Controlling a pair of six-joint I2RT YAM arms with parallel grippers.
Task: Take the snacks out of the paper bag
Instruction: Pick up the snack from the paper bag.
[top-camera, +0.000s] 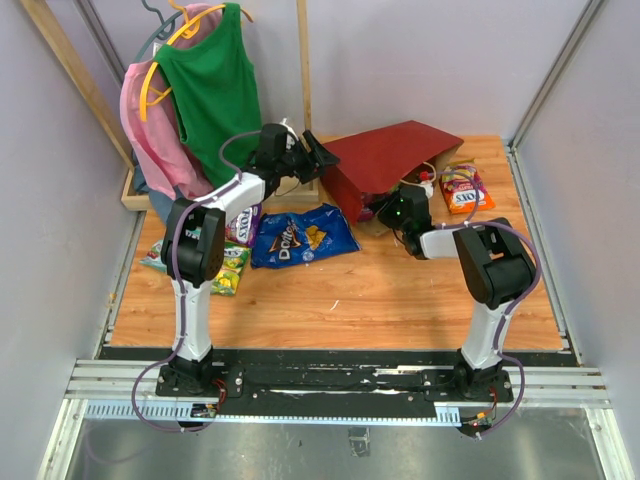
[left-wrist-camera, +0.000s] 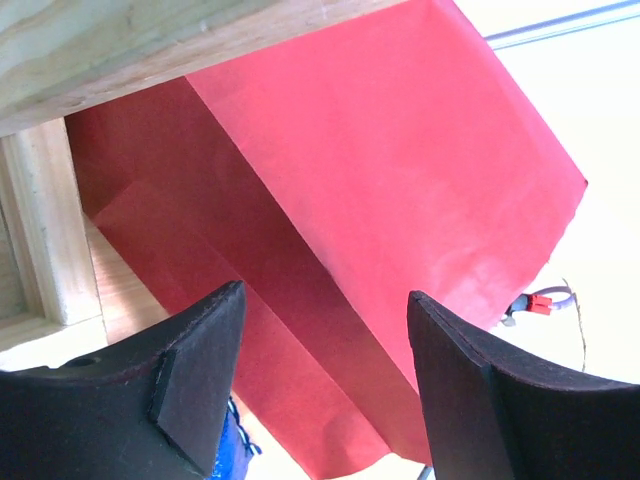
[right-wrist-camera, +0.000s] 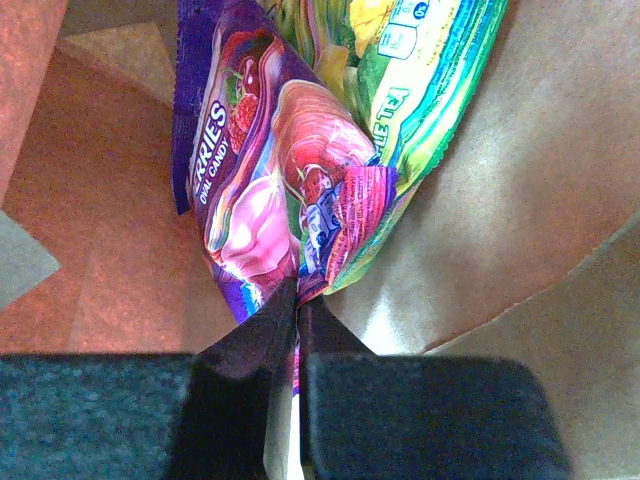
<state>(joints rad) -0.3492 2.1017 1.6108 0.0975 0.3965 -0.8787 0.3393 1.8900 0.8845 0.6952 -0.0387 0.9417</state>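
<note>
Right end effector (right-wrist-camera: 297, 308): clamps shut on a corner of the purple candy bag (right-wrist-camera: 240, 190) inside the paper bag (top-camera: 385, 158), tipped on its side on the bench (top-camera: 400, 300). Left end effector (left-wrist-camera: 325, 300): gapes wide, empty, facing the bag's red outside.

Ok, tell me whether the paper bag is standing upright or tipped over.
Tipped over: the paper bag lies on its side on the table, a broad red face up, brown inside showing at its right end.
</note>
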